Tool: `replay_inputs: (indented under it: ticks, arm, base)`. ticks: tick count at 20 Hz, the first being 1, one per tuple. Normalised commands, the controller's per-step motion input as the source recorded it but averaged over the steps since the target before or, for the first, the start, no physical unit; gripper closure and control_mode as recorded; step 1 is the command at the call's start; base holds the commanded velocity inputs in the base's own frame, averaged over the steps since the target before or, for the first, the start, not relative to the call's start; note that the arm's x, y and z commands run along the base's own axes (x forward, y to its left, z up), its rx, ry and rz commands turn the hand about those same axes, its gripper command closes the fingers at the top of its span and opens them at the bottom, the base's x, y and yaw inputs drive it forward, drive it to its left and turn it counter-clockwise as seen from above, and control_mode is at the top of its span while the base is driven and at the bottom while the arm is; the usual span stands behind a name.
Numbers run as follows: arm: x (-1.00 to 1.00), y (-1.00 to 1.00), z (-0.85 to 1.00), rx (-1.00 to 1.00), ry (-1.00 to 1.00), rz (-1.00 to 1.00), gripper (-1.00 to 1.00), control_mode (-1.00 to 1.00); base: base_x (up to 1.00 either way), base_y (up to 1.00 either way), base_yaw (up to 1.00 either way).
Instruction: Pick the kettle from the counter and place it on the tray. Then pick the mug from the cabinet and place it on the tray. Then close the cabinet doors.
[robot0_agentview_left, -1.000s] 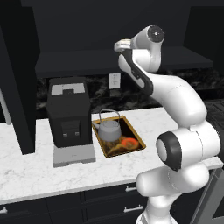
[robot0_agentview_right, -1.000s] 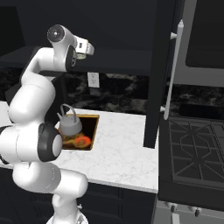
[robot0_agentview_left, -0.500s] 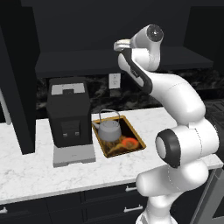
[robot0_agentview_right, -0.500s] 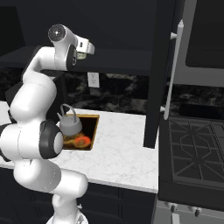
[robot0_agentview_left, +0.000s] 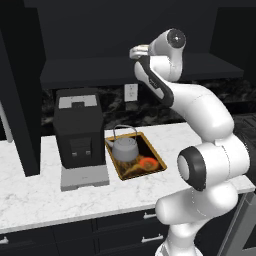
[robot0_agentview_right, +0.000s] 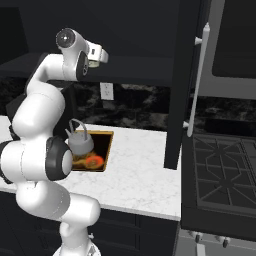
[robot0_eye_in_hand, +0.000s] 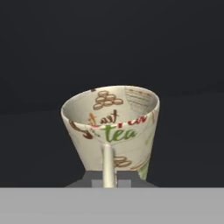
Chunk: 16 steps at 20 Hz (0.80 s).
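Fingers (robot0_eye_in_hand: 109, 183) clamped together on the mug's (robot0_eye_in_hand: 114, 131) thin handle, tips mostly hidden; "tea" reads clearly, other lettering too blurred.

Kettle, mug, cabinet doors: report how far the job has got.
Done: the kettle sits on the tray on the counter.
In hand: up at the cabinet, the gripper looks shut on the handle of the mug, seen close up in the hand view.
Left: carry the mug to the tray, then close the cabinet doors, which stand open.
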Motion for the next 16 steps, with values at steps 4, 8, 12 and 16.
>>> replay_inputs:
  ticks: [4, 8, 12, 16]
  arm:
    - [-0.07, 0.00, 0.01, 0.02, 0.00, 0.01, 1.00, -1.00]
    - [-0.33, 0.00, 0.14, 0.05, 0.01, 0.06, 1.00, -1.00]
    - [-0.83, 0.00, 0.11, 0.05, 0.00, 0.18, 1.00, -1.00]
    - [-1.00, 0.00, 0.00, 0.00, 0.00, 0.25, 1.00, -1.00]
  base:
    - [0.00, 0.00, 0.00]
    - [0.00, 0.00, 0.00]
    - [0.00, 0.00, 0.00]
    - [0.00, 0.00, 0.00]
